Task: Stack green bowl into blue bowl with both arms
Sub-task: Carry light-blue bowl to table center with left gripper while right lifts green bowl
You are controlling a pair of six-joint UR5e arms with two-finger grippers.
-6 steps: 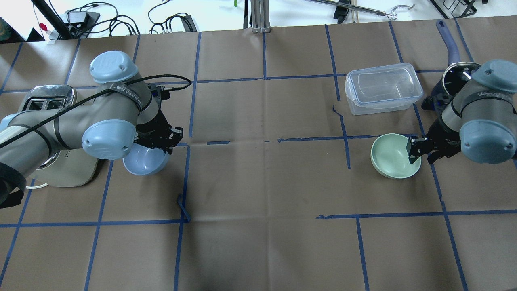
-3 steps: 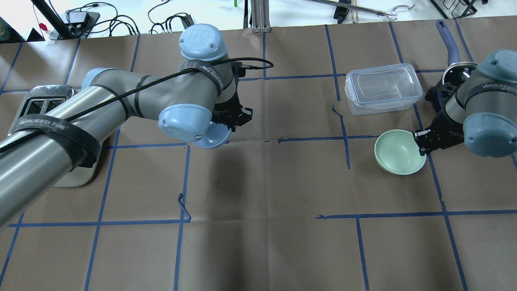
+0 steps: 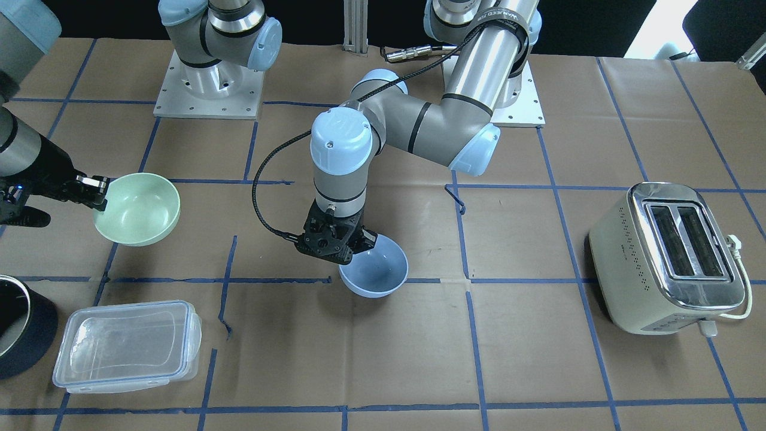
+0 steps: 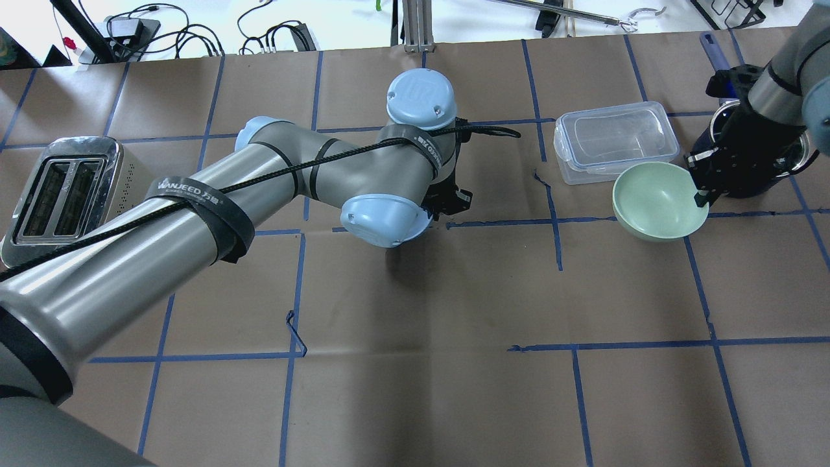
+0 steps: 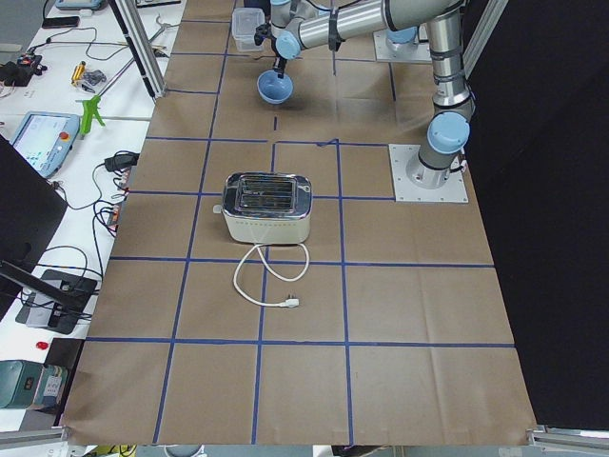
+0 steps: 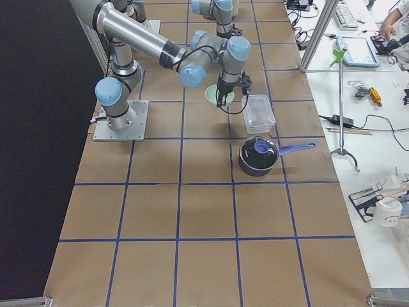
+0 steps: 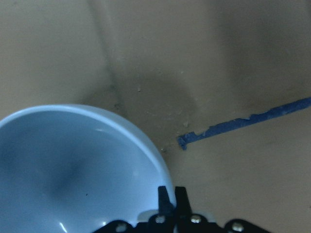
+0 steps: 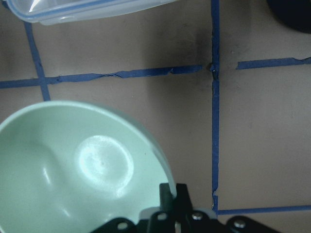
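My left gripper (image 3: 358,242) is shut on the rim of the blue bowl (image 3: 374,274) and holds it upright just above the table's middle. In the overhead view the left gripper (image 4: 454,201) shows, but the wrist hides the bowl. The left wrist view shows the blue bowl (image 7: 63,170) pinched at its rim by the left gripper (image 7: 171,196). My right gripper (image 4: 700,189) is shut on the rim of the green bowl (image 4: 658,201) and holds it upright above the table on the right side. The green bowl also shows in the right wrist view (image 8: 73,170) and the front view (image 3: 139,208).
A clear lidded plastic container (image 4: 613,139) lies just beyond the green bowl. A dark saucepan (image 3: 18,326) stands behind the right wrist. A cream toaster (image 4: 61,188) stands at the far left. A curl of loose blue tape (image 4: 295,331) sticks up from the paper.
My left arm has swung right and carried the blue bowl from beside the toaster to the table's middle. My right gripper has lifted the green bowl and moved it toward the container.
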